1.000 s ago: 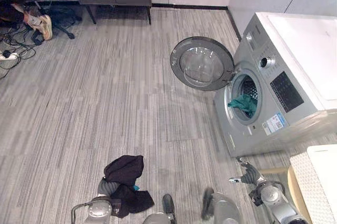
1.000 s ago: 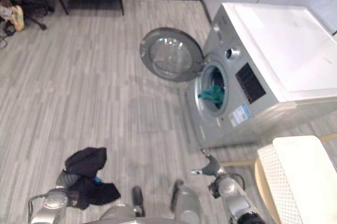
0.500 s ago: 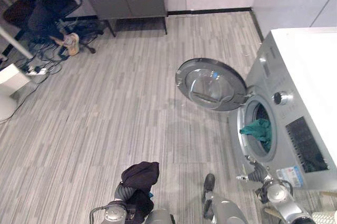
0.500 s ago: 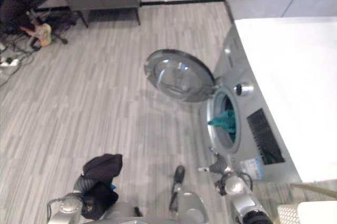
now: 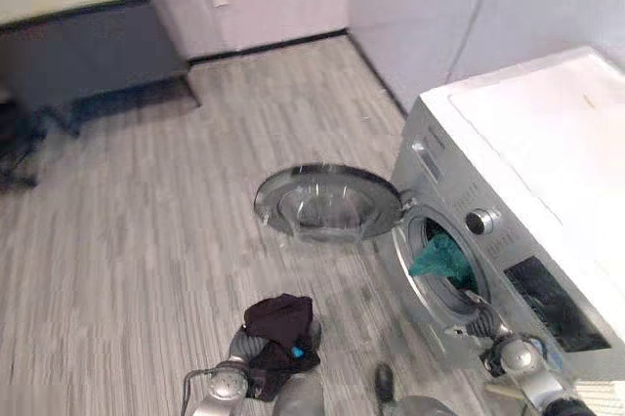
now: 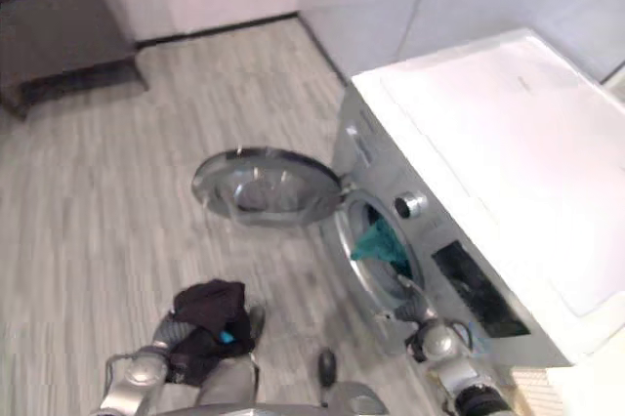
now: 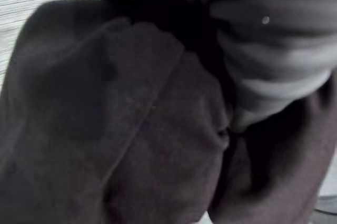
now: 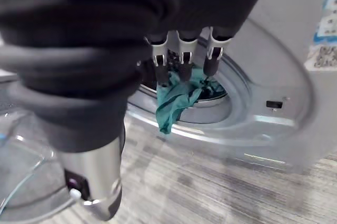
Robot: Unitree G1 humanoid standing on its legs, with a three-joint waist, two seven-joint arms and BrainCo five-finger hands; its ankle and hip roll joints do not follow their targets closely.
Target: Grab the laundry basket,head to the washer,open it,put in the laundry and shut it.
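While the washer stands with its round door swung fully open, a dark bundle of clothes is held low in the left hand. In the left wrist view the dark cloth lies folded right against the ribbed cover, but the fingers are hidden in it, so how far they are closed cannot be told. The right hand is much nearer to the drum opening. Its fingers are held straight and together, nothing is gripped, and the tips are pointed at a teal cloth that hangs over the lower rim of the opening. From the left hand, the opening lies forward and across to the right, beyond the open door. It is judged that the dark bundle must be carried that way, past the door's edge, before it can be pushed in.
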